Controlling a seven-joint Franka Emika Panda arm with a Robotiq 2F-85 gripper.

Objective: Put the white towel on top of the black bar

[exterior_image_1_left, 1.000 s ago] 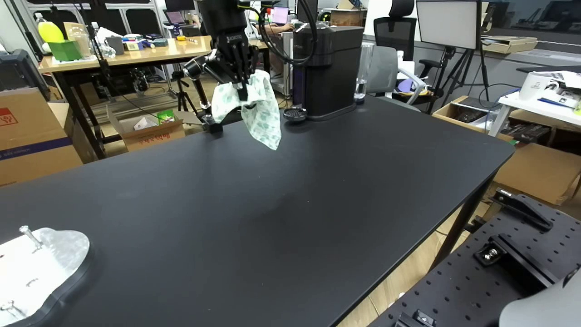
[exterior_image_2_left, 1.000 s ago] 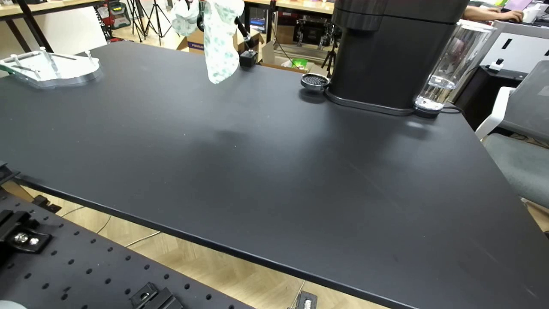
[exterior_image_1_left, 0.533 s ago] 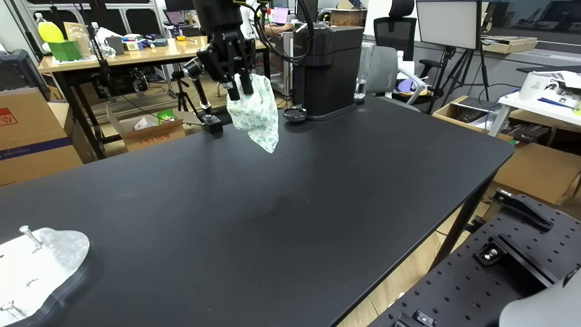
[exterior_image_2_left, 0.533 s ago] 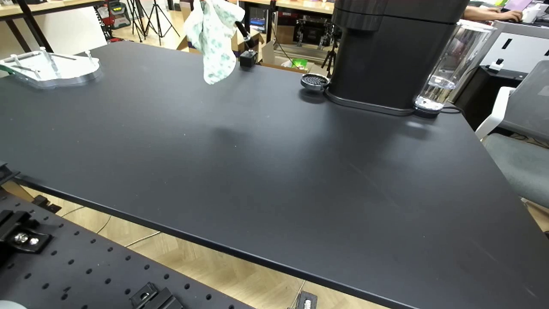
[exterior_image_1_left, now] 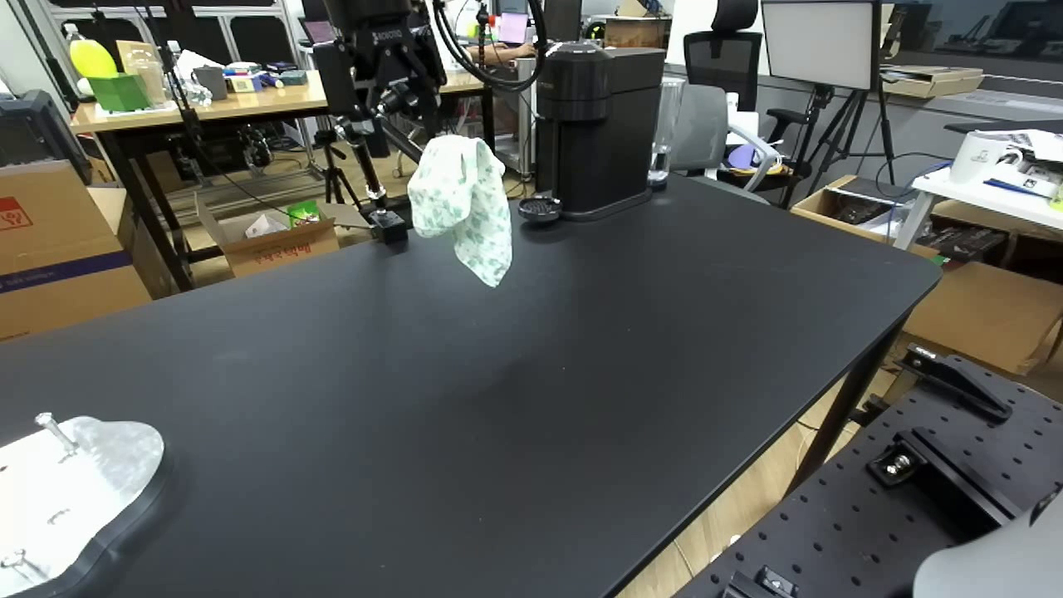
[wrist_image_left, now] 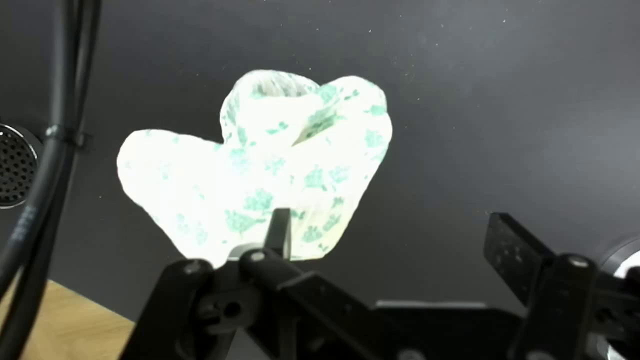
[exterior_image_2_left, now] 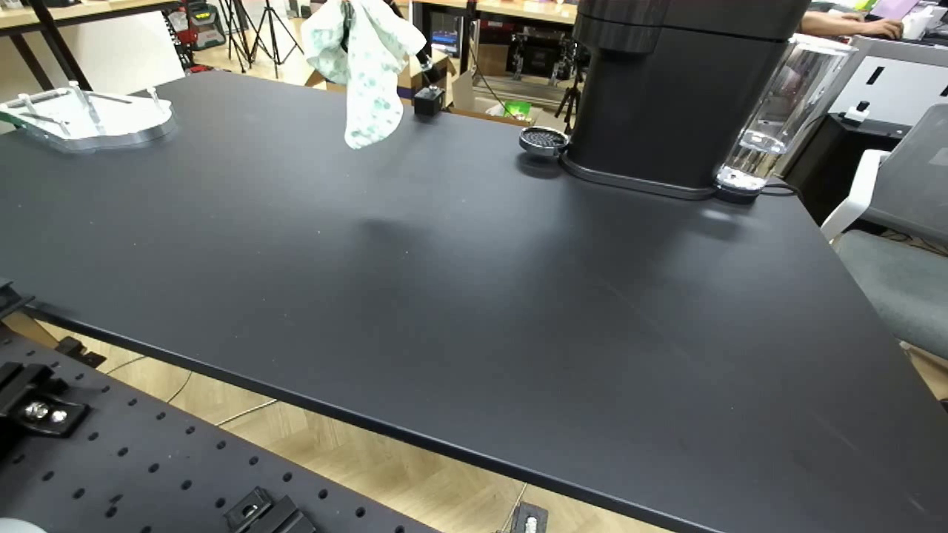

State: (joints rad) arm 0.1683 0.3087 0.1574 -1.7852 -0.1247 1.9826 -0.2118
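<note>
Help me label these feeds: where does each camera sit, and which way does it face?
In an exterior view: raised, facing across the table to the white towel; the arm shows at the top.
In an exterior view: raised, facing across the table to the black coffee machine; no arm part is certain.
Wrist view: on the wrist, facing down over the towel; jaws spread open at the bottom.
Both exterior views share towel, table and coffee machine.

A tall black coffee machine [exterior_image_2_left: 666, 111] stands on the dark table [exterior_image_2_left: 518, 333], a round perforated drip tray [exterior_image_2_left: 543, 139] just beside it and a clear tank [exterior_image_2_left: 778, 111], apparently holding some water [exterior_image_2_left: 749, 161], at its opposite side. Well apart from the machine lies a pale plate [exterior_image_2_left: 126, 115] bearing metal pegs [exterior_image_1_left: 56, 431]; near the machine's tank side stands a grey chair [exterior_image_2_left: 915, 174].
</note>
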